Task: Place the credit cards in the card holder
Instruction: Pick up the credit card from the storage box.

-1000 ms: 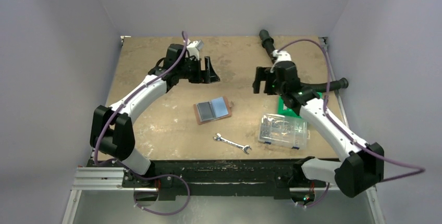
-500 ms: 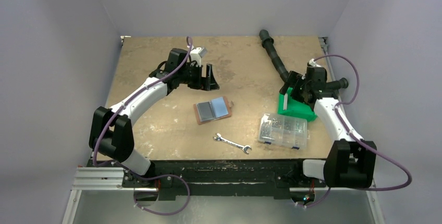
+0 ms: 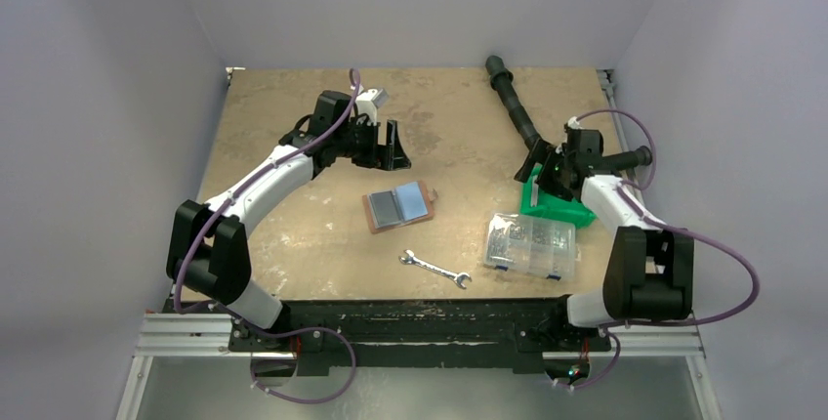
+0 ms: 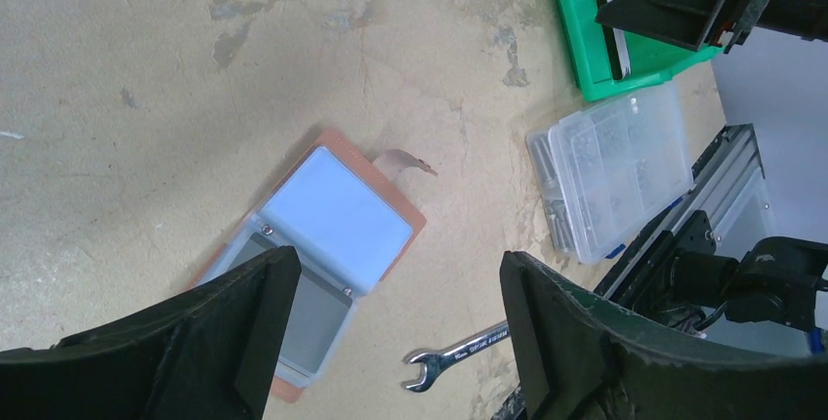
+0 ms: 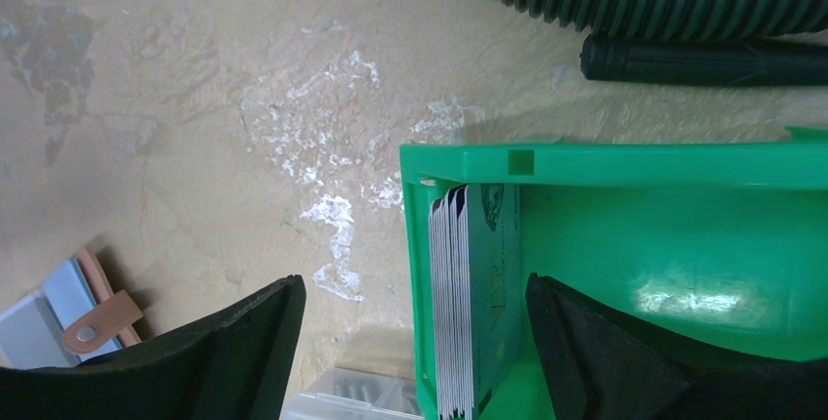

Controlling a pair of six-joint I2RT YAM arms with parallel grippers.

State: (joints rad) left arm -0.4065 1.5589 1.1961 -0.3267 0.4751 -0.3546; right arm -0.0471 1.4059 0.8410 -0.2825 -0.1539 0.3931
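Note:
The card holder (image 3: 370,217), a reddish-brown wallet, lies open at the table's middle. A light blue card (image 3: 415,203) and a darker grey-blue card (image 3: 385,209) lie flat on its two halves. In the left wrist view the light blue card (image 4: 337,220) shows whole and the grey-blue card (image 4: 317,313) is partly behind my finger. My left gripper (image 3: 391,147) is open and empty, behind and above the wallet. My right gripper (image 3: 539,171) is open and empty over the left end of the green bin (image 3: 557,207). There a stack of thin cards (image 5: 474,293) stands on edge.
A clear compartment box (image 3: 530,244) sits in front of the green bin. A steel wrench (image 3: 434,270) lies near the front edge. A black ribbed hose (image 3: 516,107) and a black handle (image 3: 630,158) lie behind the bin at the back right.
My right arm has moved down and a little to the right and now hangs over the green bin. My left gripper shifted slightly, then held still. Wallet and cards unmoved.

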